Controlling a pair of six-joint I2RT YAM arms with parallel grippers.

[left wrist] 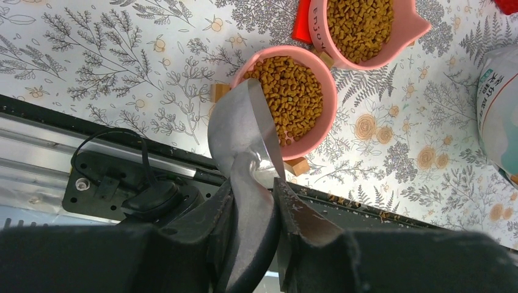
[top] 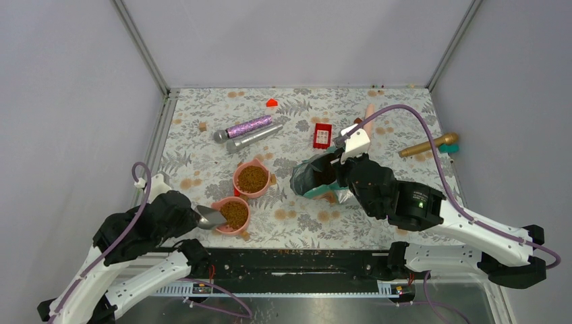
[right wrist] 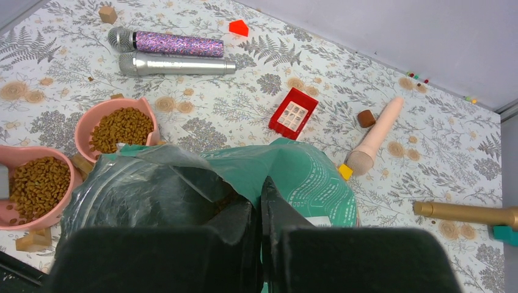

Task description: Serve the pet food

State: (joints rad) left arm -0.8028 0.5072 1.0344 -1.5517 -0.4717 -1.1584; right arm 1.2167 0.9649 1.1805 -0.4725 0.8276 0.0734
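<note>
Kibble (top: pixel 234 213) fills two pink bowls (left wrist: pixel 331 110) left of centre in the overhead view. Left end effector (left wrist: pixel 255 198) pinches a silver scoop (left wrist: pixel 235 131) at the nearer bowl's rim; right end effector (right wrist: pixel 259 204) is pressed shut on the teal pouch (right wrist: pixel 308 177), right of centre

— Left gripper (left wrist: pixel 253 189)?
— Clamped on the scoop (left wrist: pixel 244 134) handle, held low, arm folded back.
— Right gripper (right wrist: pixel 256 198)?
— Stretched forward and inward, pinched shut on the pouch (right wrist: pixel 305 177) rim.

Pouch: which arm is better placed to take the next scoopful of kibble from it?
Left. The left gripper holds the scoop at the near bowl; the right gripper is occupied, pinching the pouch rim.
</note>
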